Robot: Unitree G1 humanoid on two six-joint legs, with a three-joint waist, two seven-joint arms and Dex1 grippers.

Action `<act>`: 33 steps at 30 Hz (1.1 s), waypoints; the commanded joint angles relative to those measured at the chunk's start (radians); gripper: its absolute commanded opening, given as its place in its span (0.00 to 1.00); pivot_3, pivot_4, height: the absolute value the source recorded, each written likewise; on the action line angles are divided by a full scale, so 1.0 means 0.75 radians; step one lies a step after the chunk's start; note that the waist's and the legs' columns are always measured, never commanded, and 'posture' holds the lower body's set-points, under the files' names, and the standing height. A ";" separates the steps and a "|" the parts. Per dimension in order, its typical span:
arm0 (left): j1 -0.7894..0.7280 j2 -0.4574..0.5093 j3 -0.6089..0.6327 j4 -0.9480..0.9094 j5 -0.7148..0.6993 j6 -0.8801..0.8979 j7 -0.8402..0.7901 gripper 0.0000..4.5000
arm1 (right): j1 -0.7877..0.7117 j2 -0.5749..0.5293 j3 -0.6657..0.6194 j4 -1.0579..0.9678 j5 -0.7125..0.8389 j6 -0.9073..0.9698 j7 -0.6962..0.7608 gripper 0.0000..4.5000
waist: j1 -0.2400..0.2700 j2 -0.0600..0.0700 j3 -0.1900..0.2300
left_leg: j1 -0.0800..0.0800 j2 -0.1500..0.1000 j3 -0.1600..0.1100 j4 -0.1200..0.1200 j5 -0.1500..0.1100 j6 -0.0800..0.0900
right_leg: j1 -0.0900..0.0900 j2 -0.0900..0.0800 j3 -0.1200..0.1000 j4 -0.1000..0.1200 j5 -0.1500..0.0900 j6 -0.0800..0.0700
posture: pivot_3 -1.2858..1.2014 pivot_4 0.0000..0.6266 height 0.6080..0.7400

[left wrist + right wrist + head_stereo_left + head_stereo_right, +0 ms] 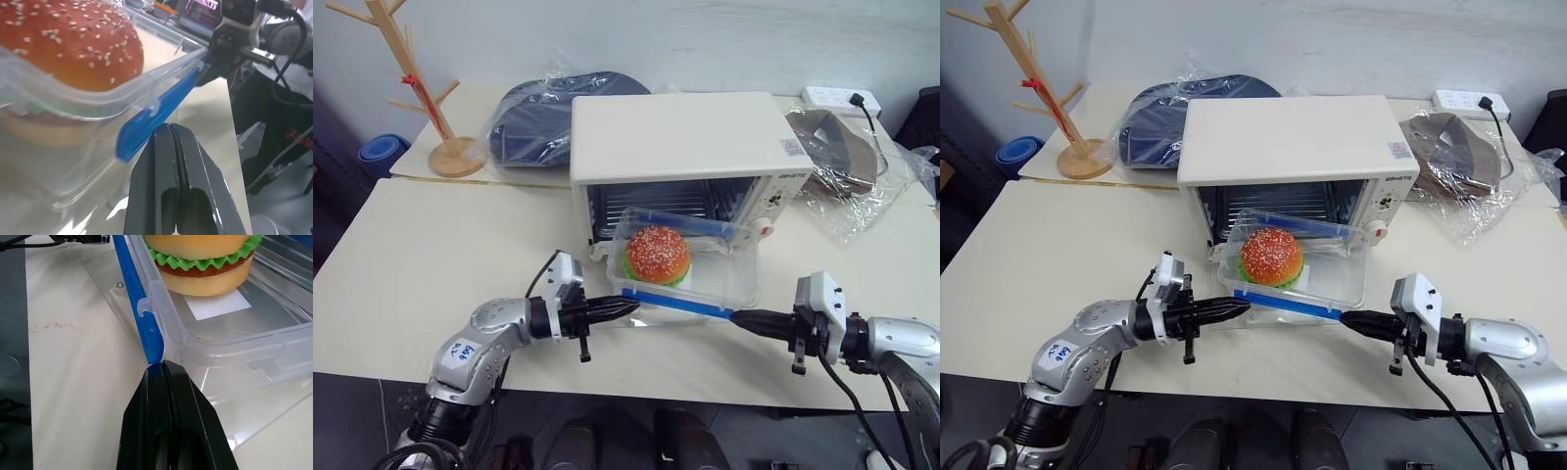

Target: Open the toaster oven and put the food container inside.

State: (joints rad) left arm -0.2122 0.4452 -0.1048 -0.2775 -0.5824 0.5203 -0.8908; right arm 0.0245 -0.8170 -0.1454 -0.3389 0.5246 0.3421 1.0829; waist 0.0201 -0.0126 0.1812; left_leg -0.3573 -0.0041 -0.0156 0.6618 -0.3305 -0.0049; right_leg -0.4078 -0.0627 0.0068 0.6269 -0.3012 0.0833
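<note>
Cream-white, the toaster oven (690,147) stood on the desk (431,264) with its glass door (651,311) folded down flat toward the robot. On that lowered door, just in front of the oven opening, rested the food container (685,264), a clear box with a sesame-bun burger (657,255) inside and a blue clip (675,304) along its near edge. The left gripper (631,307) pointed at the container's near left corner with its fingers clenched together; the right gripper (736,315) pointed at the near right corner, fingers likewise pressed shut. Behind the oven lay two dark round items in plastic wrap (548,113), a wooden mug tree (416,83) and a power strip (842,98).

From the left wrist, the left gripper's closed fingers (183,191) sat just below the end of the blue clip (156,112), holding nothing; whether they touched it could not be told.

From the right wrist, the closed fingers (168,426) met the end of the blue clip (134,298) at the container's corner (195,342).
</note>
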 commanded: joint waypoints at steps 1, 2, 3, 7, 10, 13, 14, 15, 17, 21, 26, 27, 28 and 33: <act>0.005 -0.016 -0.003 -0.045 0.016 -0.035 0.021 0.00 | -0.058 0.021 0.027 0.034 -0.042 -0.053 -0.011 0.00 | 0.001 0.000 0.000 | 0.000 0.000 0.000 0.000 0.000 0.000 | 0.000 0.000 0.000 0.000 0.000 0.000 | 0.52 0.24 1.00; 0.002 -0.029 0.002 -0.036 0.022 -0.045 0.037 0.00 | -0.095 0.037 0.044 0.057 -0.073 -0.077 -0.033 0.00 | 0.001 0.000 0.000 | 0.000 0.000 0.000 0.000 0.000 0.000 | 0.000 0.000 0.000 0.000 0.000 0.000 | 0.52 0.24 1.00; -0.001 -0.040 0.007 -0.027 0.025 -0.051 0.051 0.00 | -0.129 0.055 0.056 0.080 -0.107 -0.104 -0.060 0.00 | 0.000 0.000 0.000 | 0.000 0.000 0.000 0.000 0.000 0.000 | 0.000 0.000 0.000 0.000 0.000 0.000 | 0.52 0.24 1.00; -0.023 -0.061 0.024 0.013 0.051 -0.087 0.078 0.00 | -0.242 0.113 0.088 0.162 -0.187 -0.152 -0.126 0.00 | -0.001 0.000 0.000 | 0.000 0.000 0.000 0.001 0.001 -0.001 | 0.000 0.000 0.000 0.001 0.000 0.000 | 0.52 0.24 1.00; -0.050 -0.080 0.048 0.050 0.066 -0.116 0.103 0.00 | -0.312 0.159 0.100 0.220 -0.216 -0.168 -0.164 0.00 | 0.000 0.000 0.000 | 0.000 0.000 0.000 0.001 0.001 -0.002 | -0.001 0.000 0.000 0.001 0.000 0.000 | 0.52 0.24 1.00; -0.087 -0.112 0.066 0.108 0.092 -0.160 0.143 0.00 | -0.362 0.197 0.128 0.254 -0.228 -0.172 -0.169 0.00 | -0.001 0.000 0.000 | -0.001 0.000 0.001 0.001 0.002 -0.003 | -0.001 0.000 0.000 0.001 0.000 0.000 | 0.52 0.24 1.00; -0.103 -0.126 0.068 0.133 0.116 -0.187 0.161 0.00 | -0.375 0.209 0.141 0.261 -0.235 -0.174 -0.171 0.00 | -0.001 0.000 0.000 | -0.001 0.000 0.001 0.001 0.002 -0.003 | -0.001 0.000 0.000 0.001 0.000 0.000 | 0.52 0.24 1.00; -0.115 -0.135 0.069 0.154 0.133 -0.209 0.171 0.00 | -0.386 0.218 0.151 0.270 -0.241 -0.177 -0.173 0.00 | -0.002 0.000 0.000 | -0.001 0.000 0.001 0.001 0.002 -0.003 | -0.001 0.000 0.000 0.001 0.000 0.000 | 0.52 0.24 1.00; -0.148 -0.165 0.079 0.201 0.159 -0.240 0.208 0.00 | -0.429 0.259 0.173 0.305 -0.267 -0.194 -0.201 0.00 | -0.002 0.000 0.000 | -0.001 0.000 0.001 0.001 0.002 -0.004 | -0.002 0.000 0.000 0.001 0.000 0.000 | 0.52 0.24 1.00; -0.197 -0.207 0.086 0.276 0.201 -0.306 0.238 0.00 | -0.527 0.348 0.203 0.398 -0.335 -0.227 -0.298 0.00 | -0.006 0.000 0.000 | -0.002 0.000 0.001 0.001 0.003 -0.006 | -0.003 0.001 0.000 0.002 0.000 0.000 | 0.52 0.24 1.00; -0.243 -0.241 0.091 0.340 0.233 -0.340 0.267 0.00 | -0.607 0.425 0.204 0.475 -0.387 -0.221 -0.411 0.00 | -0.008 0.000 0.000 | -0.004 0.000 0.002 0.002 0.005 -0.009 | -0.005 0.000 0.000 0.002 0.000 0.001 | 0.52 0.24 1.00; -0.249 -0.243 0.092 0.350 0.236 -0.345 0.271 0.00 | -0.618 0.431 0.205 0.487 -0.396 -0.226 -0.419 0.00 | -0.011 0.000 0.000 | -0.004 0.000 0.002 0.002 0.005 -0.009 | -0.005 0.000 0.000 0.002 0.000 0.001 | 0.52 0.24 1.00; -0.256 -0.243 0.092 0.360 0.240 -0.348 0.274 0.00 | -0.629 0.440 0.206 0.497 -0.398 -0.232 -0.424 0.00 | -0.014 0.000 0.000 | -0.004 -0.001 0.002 0.003 0.005 -0.009 | -0.005 0.000 0.000 0.002 0.001 0.001 | 0.52 0.24 1.00; -0.236 -0.054 0.096 0.243 0.283 -0.272 0.196 0.00 | -0.613 0.408 0.149 0.364 -0.213 -0.032 -0.340 0.00 | -0.035 0.000 0.000 | -0.004 -0.001 0.003 0.003 0.005 -0.009 | -0.005 0.001 0.001 0.003 0.001 0.002 | 0.52 0.24 1.00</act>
State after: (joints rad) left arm -0.3886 0.3588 -0.0672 -0.0107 -0.3526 0.2946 -0.7088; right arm -0.4273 -0.4837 0.0174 0.0191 0.2825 0.2605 0.7935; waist -0.0061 -0.0124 0.1812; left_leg -0.3611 -0.0039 -0.0135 0.6632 -0.3265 -0.0116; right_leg -0.4133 -0.0614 0.0080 0.6300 -0.3002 0.0850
